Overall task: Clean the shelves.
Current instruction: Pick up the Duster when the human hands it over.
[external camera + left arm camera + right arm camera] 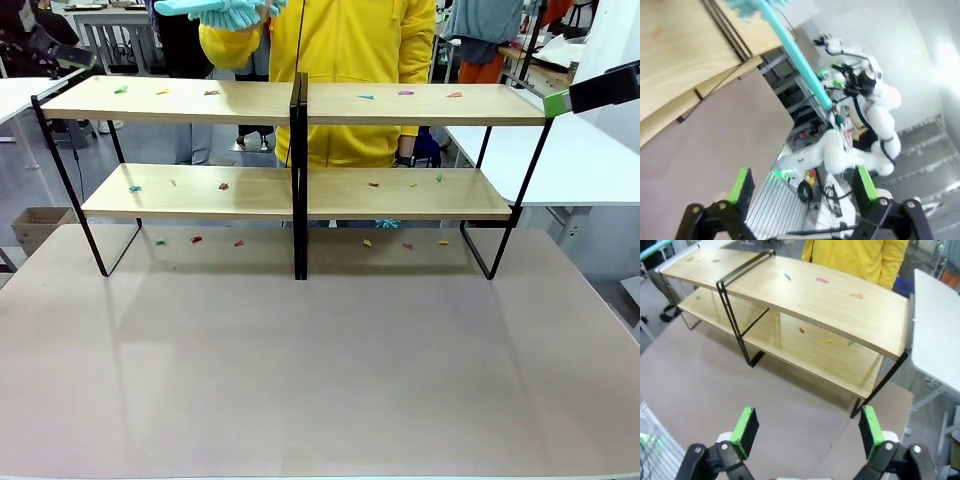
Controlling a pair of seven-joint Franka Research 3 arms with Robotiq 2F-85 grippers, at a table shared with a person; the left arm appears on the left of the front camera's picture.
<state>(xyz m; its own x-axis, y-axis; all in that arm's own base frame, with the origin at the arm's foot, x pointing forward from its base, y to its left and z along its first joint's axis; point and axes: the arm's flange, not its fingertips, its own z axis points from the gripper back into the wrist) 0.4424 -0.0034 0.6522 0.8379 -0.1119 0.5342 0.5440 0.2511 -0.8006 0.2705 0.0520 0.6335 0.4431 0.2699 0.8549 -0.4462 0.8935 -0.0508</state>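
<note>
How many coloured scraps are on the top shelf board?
6 on the top board: green, yellow and red scraps left of the central upright; blue, purple and orange right of it.

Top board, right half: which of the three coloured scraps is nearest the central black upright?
The small blue scrap; the magenta scrap and the orange scrap lie farther toward the right end of the light wooden board.

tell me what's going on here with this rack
A person in yellow holds a turquoise duster above the shelves. Small coloured scraps lie on both boards and on the table underneath, so cleaning is not yet done. The left gripper and right gripper are open and empty.
</note>
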